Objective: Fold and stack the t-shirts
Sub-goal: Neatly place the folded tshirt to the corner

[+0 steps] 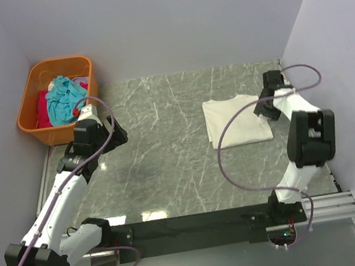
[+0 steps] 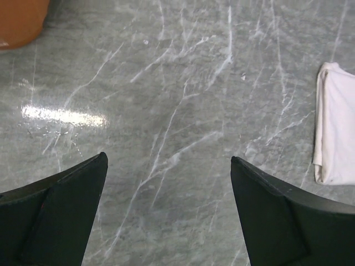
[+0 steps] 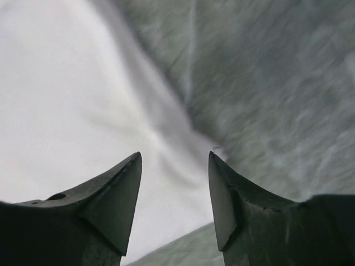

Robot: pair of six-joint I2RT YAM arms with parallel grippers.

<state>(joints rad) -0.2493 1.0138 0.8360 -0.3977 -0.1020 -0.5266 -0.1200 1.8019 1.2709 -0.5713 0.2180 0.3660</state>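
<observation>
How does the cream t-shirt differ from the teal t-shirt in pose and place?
The cream t-shirt lies folded flat; the teal t-shirt is crumpled in a heap. The cream one rests on the marble table; the teal one sits in the orange basket. Both are soft cloth shirts.

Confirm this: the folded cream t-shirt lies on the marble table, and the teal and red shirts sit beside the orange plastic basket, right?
No: the top external view shows the teal shirt and red shirt inside the orange plastic basket, not beside it. The rest holds.
</observation>
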